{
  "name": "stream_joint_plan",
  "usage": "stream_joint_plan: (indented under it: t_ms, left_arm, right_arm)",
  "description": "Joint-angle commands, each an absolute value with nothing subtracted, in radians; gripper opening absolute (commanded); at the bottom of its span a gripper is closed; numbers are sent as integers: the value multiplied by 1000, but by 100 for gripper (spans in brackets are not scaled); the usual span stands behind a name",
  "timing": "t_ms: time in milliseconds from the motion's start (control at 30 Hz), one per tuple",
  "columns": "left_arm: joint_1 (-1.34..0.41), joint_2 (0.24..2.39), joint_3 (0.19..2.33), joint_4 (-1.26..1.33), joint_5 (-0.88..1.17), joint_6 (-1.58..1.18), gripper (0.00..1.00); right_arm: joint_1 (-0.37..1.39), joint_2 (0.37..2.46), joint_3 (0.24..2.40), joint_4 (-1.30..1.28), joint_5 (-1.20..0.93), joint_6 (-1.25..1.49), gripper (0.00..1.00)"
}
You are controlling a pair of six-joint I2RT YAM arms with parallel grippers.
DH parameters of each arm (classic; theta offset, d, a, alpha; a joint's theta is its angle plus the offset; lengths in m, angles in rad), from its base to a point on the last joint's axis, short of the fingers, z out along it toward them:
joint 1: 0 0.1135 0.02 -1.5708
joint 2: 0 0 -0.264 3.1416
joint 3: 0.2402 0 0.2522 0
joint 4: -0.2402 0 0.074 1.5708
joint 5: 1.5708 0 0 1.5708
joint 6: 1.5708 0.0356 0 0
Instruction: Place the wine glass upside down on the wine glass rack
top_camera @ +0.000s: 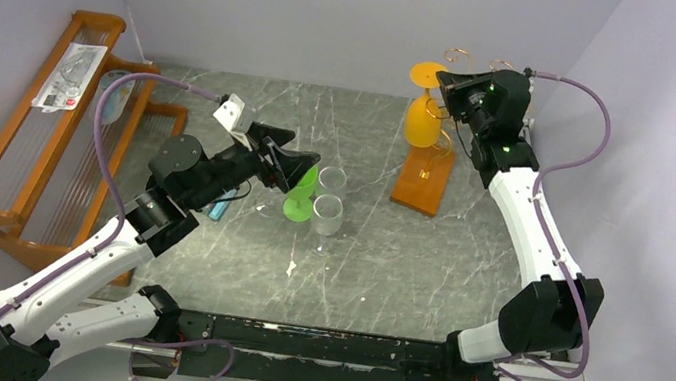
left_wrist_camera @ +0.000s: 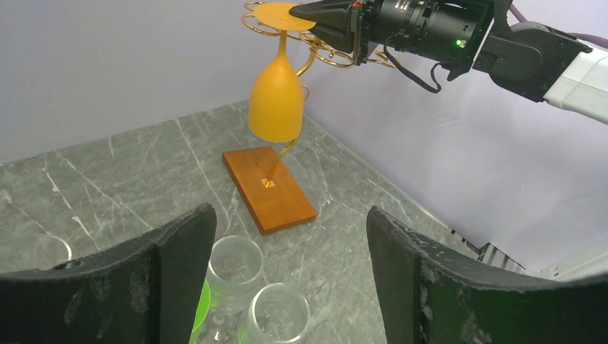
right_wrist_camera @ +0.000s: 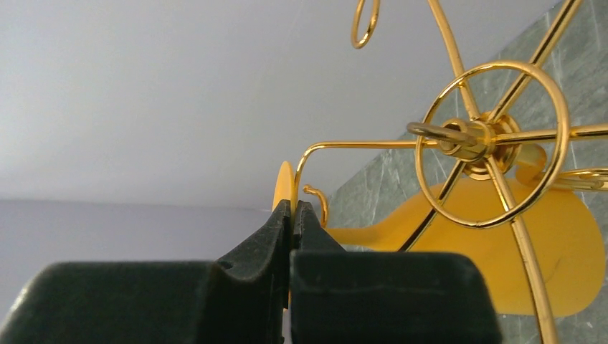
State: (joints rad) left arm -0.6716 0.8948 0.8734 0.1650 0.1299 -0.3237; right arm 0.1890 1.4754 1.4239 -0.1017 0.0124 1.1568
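Risk: wine glass [top_camera: 423, 112] is held bowl-down at the wine glass rack [top_camera: 422, 178], its foot still in the right gripper. Right jaws are pressed shut on the foot's rim. Any sideways drag when pulling away could slide the foot off the wire, or rock the thin stand on its small base. Left jaws are spread wide and empty, well apart from the rack, over the green glass [top_camera: 301, 195] and clear glasses [top_camera: 327, 211] on the tabletop [top_camera: 352, 274].
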Motion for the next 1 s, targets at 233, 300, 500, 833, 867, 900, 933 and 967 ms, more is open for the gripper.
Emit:
stream_joint_plan:
  t_ms: [233, 300, 500, 833, 867, 900, 933, 967]
  left_arm:
    - [-678, 887, 892, 132, 91, -359, 80]
    - [-678, 886, 891, 133, 88, -366, 80]
    - [-678, 886, 891, 132, 76, -382, 80]
    - [-678, 888, 891, 116, 41, -393, 80]
    - [-677, 888, 891, 113, 34, -394, 80]
    - [-677, 890, 891, 112, 30, -395, 80]
    - [-677, 889, 893, 112, 27, -396, 80]
    - [-678, 890, 893, 112, 22, -399, 80]
  right_arm:
    - [165, 1487, 1362, -6, 103, 1303, 0]
    - [166, 1481, 1348, -5, 112, 1337, 0]
    - [163, 1499, 1360, -12, 115, 1381, 0]
    - [163, 1547, 1438, -66, 92, 1357, 0]
    - [164, 1546, 1446, -78, 99, 1356, 0]
    - [165, 1546, 1452, -90, 106, 1358, 0]
    - [164, 1544, 1459, -100, 108, 1359, 0]
    - [164, 1545, 1467, -113, 111, 1358, 0]
